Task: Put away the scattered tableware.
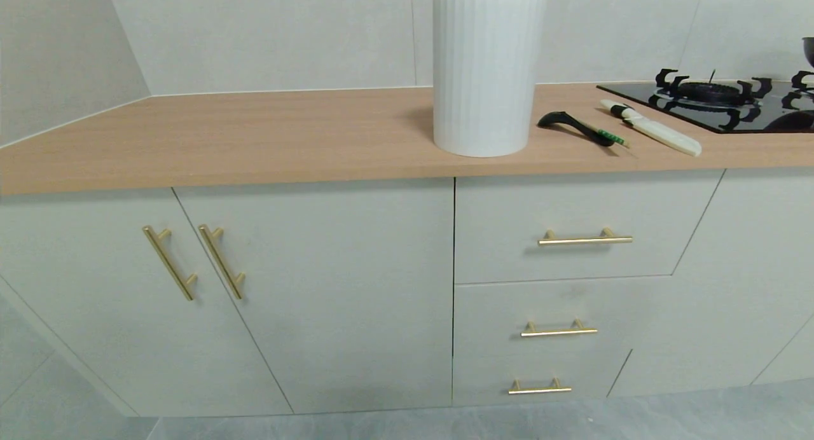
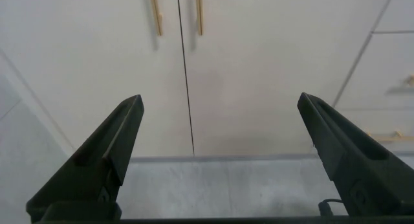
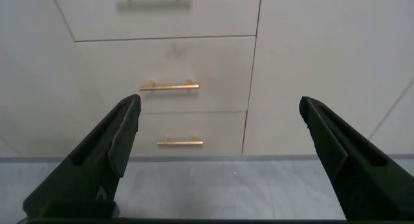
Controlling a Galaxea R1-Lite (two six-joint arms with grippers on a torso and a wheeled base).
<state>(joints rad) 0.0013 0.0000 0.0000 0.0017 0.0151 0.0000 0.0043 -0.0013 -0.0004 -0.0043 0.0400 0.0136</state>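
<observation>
A: Head view first. Where's the tableware?
B: On the table (image 1: 254, 135). A black spoon (image 1: 575, 127) and a white knife (image 1: 652, 127) lie just beside each other, between the white ribbed holder (image 1: 486, 71) and the stove (image 1: 718, 103).
A: Left wrist view?
B: The left end effector (image 2: 220, 102) has its fingers spread wide with nothing between them, low in front of the cabinet doors (image 2: 259, 68).
A: Right wrist view?
B: The right end effector (image 3: 220, 102) is also spread and empty, facing the drawers (image 3: 168, 62).
A: So how should it begin?
B: I'd judge the right arm is better placed. Lift it above the table edge, then close across the spoon's handle without nudging the knife. The holder is probably where both belong, so lower each piece in gently to avoid tipping it.
</observation>
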